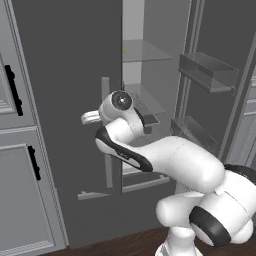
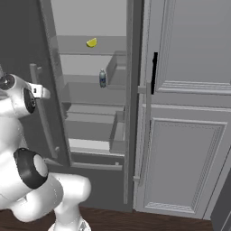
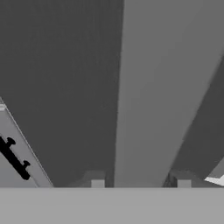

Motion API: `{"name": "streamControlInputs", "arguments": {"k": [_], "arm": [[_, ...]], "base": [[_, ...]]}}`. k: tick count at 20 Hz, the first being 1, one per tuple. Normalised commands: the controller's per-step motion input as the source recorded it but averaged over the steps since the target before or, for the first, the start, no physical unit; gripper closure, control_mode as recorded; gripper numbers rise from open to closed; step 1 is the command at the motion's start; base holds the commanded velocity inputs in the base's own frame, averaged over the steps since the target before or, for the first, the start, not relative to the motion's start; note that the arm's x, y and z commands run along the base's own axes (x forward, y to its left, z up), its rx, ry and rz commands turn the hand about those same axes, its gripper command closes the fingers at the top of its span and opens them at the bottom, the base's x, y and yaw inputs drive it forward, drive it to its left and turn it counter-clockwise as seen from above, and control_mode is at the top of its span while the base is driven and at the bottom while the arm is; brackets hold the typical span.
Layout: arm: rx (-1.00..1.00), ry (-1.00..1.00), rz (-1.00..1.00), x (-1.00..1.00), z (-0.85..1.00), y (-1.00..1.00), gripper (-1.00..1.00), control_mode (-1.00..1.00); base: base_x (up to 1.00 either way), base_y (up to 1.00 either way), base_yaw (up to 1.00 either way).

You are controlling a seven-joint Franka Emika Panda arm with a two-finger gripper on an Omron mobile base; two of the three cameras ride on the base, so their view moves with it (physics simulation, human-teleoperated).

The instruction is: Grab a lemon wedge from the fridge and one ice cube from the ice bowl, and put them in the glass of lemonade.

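Inside the fridge (image 2: 131, 113), at 12 o'clock in the right base view, the lemon wedge (image 2: 91, 43) lies on an upper glass shelf (image 2: 76, 46); a small dark bottle (image 2: 102, 78) stands on the shelf below, toward 5 o'clock of the wedge. At 6 o'clock in the hand view, the gripper (image 3: 140, 183) straddles the door's pale bar handle (image 3: 144, 96), jaws parted, not visibly clamping it.

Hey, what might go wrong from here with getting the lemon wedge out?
The gripper straddles the fridge's handle, so swinging away early could snag it. The lemon wedge sits high on a glass shelf, a long reach up. A small bottle stands on the shelf below and might get knocked.
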Motion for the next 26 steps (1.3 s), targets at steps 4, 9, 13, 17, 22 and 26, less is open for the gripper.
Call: {"name": "streamControlInputs", "arguments": {"k": [4, 9, 13, 17, 22, 26], "arm": [[0.02, -0.05, 0.16, -1.0, 0.19, 0.49, 1.0, -1.0], [0.0, -0.02, 0.18, -1.0, 0.3, 0.48, 1.0, -1.0], [0.0, -0.04, 0.2, -1.0, 0.8, 0.4, 1.0, -1.0], [0.0, -0.03, 0.08, -0.86, 1.0, -0.03, 1.0, -1.0], [0.0, 0.07, -0.16, -0.36, 0.46, -0.77, 1.0, -1.0], [0.0, 0.19, -0.21, -0.01, 0.07, -1.0, 1.0, -1.0]], "base": [[0.0, 0.0, 0.0], [0.0, 0.0, 0.0], [0.0, 0.0, 0.0], [0.0, 0.0, 0.0], [0.0, 0.0, 0.0], [0.0, 0.0, 0.0]]}}
